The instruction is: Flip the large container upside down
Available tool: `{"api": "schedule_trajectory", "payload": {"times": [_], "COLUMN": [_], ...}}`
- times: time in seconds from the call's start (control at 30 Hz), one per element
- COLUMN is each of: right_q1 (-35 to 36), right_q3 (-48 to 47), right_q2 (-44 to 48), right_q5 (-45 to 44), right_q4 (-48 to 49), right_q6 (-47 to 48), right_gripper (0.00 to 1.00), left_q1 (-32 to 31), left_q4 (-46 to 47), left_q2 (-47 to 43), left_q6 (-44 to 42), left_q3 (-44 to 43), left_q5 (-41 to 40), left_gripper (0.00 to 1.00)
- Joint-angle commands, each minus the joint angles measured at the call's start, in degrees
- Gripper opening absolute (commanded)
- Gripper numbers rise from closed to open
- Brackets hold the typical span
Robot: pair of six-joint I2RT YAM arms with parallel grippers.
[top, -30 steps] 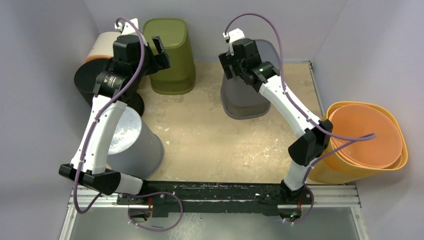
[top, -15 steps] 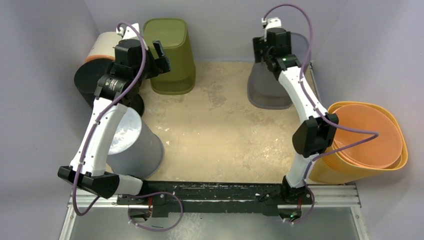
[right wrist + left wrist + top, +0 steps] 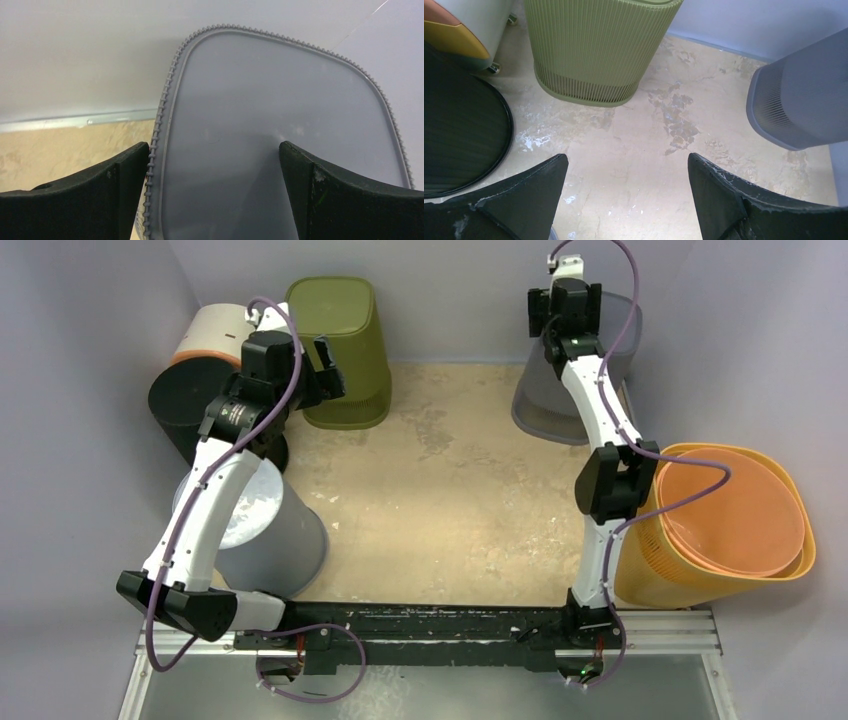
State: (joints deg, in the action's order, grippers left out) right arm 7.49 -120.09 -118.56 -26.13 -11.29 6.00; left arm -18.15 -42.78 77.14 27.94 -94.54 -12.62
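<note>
The large grey slatted container (image 3: 556, 403) stands in the back right corner, its flat closed base facing up. In the right wrist view this base (image 3: 280, 135) has a beaded edge and fills much of the frame. My right gripper (image 3: 566, 308) is open just above it (image 3: 214, 165). Its left finger (image 3: 100, 195) is outside the base's left edge and its right finger (image 3: 350, 200) is over the base. My left gripper (image 3: 322, 362) is open and empty, above bare table near the olive bin (image 3: 626, 170). The grey container also shows in the left wrist view (image 3: 804, 100).
An olive ribbed bin (image 3: 340, 350) stands upside down at the back. A black bin (image 3: 180, 405) and a white-and-orange cylinder (image 3: 215, 328) are at the back left. A grey bucket (image 3: 265, 525) is at the front left. Stacked orange baskets (image 3: 730, 525) are at the right.
My right arm swung right and back, and the grey container went with it from the back middle to the back right corner. The left arm shifted only slightly.
</note>
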Motion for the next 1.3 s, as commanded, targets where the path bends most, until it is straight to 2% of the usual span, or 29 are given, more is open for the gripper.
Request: {"api": "schedule_trajectory", "payload": {"times": [0.0, 0.4, 0.67, 0.93, 1.07, 1.27], "right_q1": [-4.63, -10.19, -10.99, -9.9, -6.96, -4.76], "right_q3": [-3.45, -6.1, -5.83, -8.59, -9.75, -0.38], "right_q2": [-5.62, -7.79, -5.52, -0.05, 3.2, 14.31], "right_q5": [-4.47, -9.45, -6.09, 2.37, 4.38, 9.15], "right_q4": [-4.72, 2.52, 4.82, -0.27, -4.64, -9.99], "right_q6": [-0.52, 3.2, 2.21, 0.98, 0.95, -5.23], "right_gripper": [1.0, 1.0, 1.0, 1.0, 1.0, 1.0], "left_q1": [-0.27, -0.22, -0.24, -0.28, -0.23, -0.22], "left_q4": [3.5, 3.77, 3.91, 3.89, 2.87, 3.15], "left_q2": [-0.14, 2.85, 4.56, 6.56, 7.41, 7.61], "left_q6": [-0.88, -1.19, -0.99, -0.7, -0.66, 0.32], "left_q3": [-0.42, -3.28, -5.06, -6.46, -6.88, -6.44], "left_q5": [1.09, 2.29, 2.43, 2.53, 2.7, 5.09], "left_gripper": [0.87, 0.87, 0.87, 0.87, 0.87, 0.87]}}
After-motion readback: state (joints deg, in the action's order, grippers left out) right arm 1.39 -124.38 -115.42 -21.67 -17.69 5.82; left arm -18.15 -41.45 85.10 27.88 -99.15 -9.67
